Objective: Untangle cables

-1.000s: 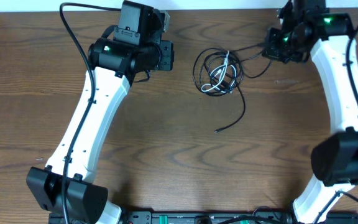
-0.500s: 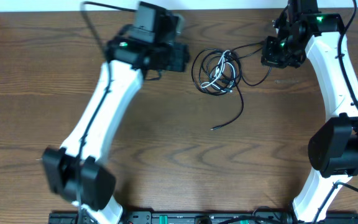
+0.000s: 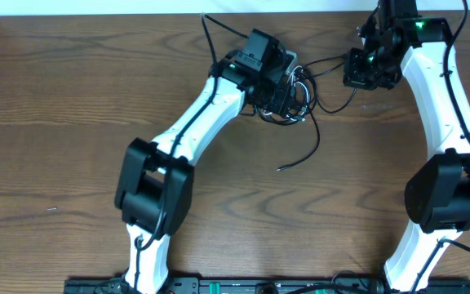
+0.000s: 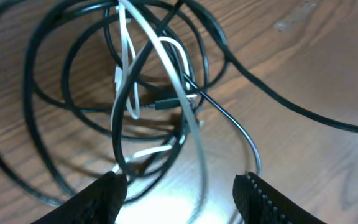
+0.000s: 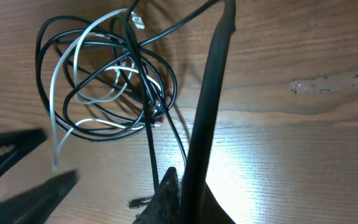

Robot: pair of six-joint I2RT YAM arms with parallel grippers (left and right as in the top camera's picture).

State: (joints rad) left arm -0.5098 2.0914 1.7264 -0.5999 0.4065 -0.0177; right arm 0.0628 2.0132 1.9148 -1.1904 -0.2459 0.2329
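Both cables were found bunched into one tangle [image 5: 104,81] near the back middle of the table [image 3: 72,122]. The black cable [image 4: 303,114] was looped round several times and the white cable [image 4: 199,149] was threaded through those loops.

The left gripper [image 4: 179,185] was hung right over it with the jaws spread apart. Nothing was gripped, though one white strand was seen running through the gap. Guess it was lined up that way so the white one could be picked out on its own.

The right gripper [image 5: 178,190] was parked just right of the tangle, jaws closed. A black strand looked to be pinched in it, and that strand was seen leading back over to the loops. Probably it was held as an anchor, so the black loops could be kept in place while the white got pulled the other way.

As for what was in the way, black loops were laid across the white strand close on both sides, so a black one could easily be caught along with it. A loose black tail with a small plug [image 3: 283,170] was trailed toward the front, well clear. The left arm's own thicker wire [image 3: 215,28] was arched behind the wrist, apart from the cables. In the overhead view part of the tangle was hidden by that wrist
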